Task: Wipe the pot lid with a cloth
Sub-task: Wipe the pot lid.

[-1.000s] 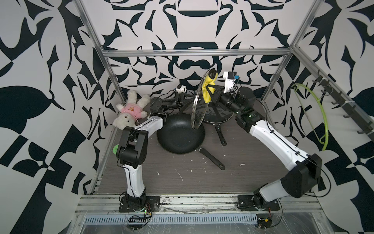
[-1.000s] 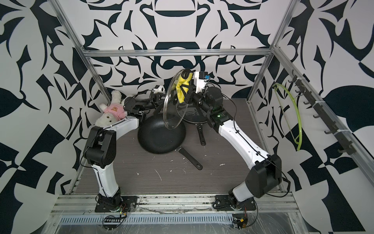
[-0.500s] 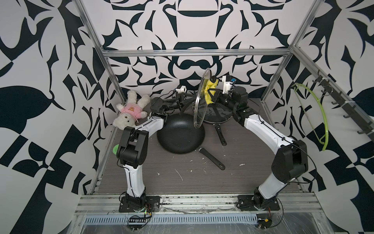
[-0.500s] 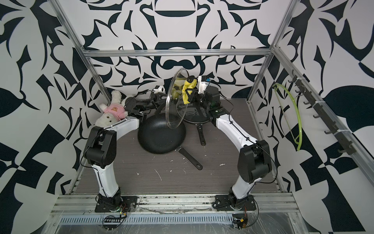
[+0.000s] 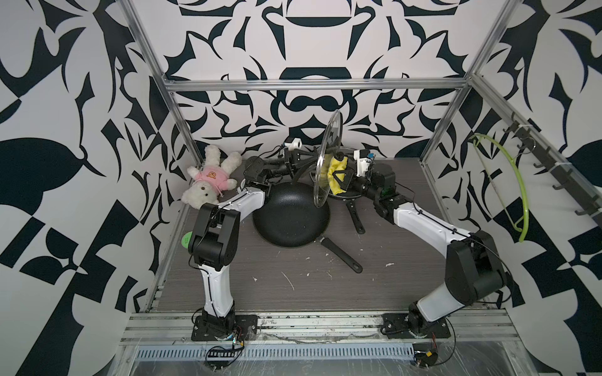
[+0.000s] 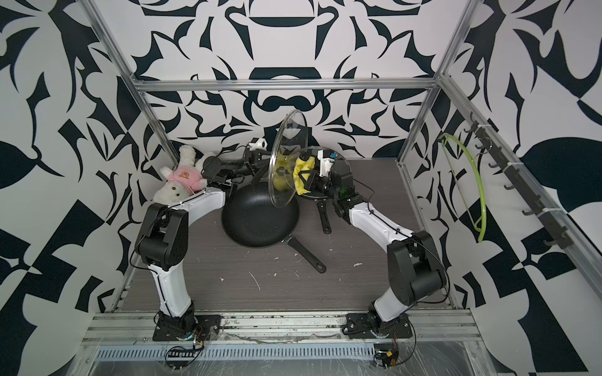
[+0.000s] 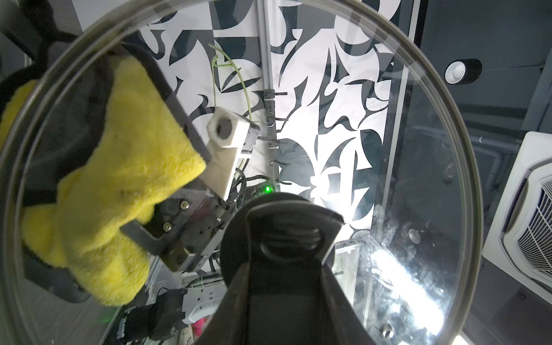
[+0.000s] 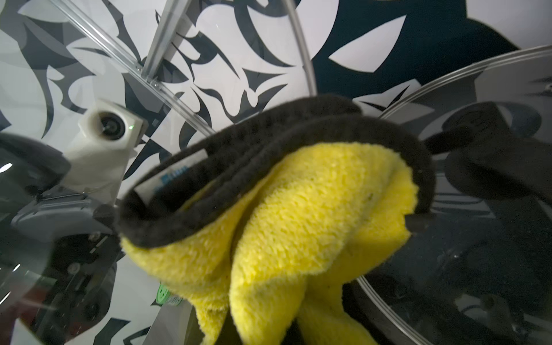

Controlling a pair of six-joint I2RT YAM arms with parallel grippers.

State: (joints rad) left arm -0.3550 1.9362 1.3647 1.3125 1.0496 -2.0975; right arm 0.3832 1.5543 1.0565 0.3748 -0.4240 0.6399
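Cloth (image 5: 337, 174) against raised glass pot lid (image 5: 327, 143)

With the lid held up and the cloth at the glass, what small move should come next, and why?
I would probably slide the right tool so the yellow cloth sweeps across the glass lid toward the whitish smears. The left tool grips the lid's knob, holding it on edge, and the cloth covers only one side of the glass.

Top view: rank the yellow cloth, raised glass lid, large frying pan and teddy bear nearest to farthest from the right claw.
1. Yellow cloth, in the right claw.
2. Glass lid, upright, beside the cloth.
3. Large frying pan, on the table.
4. Teddy bear, by the left wall.
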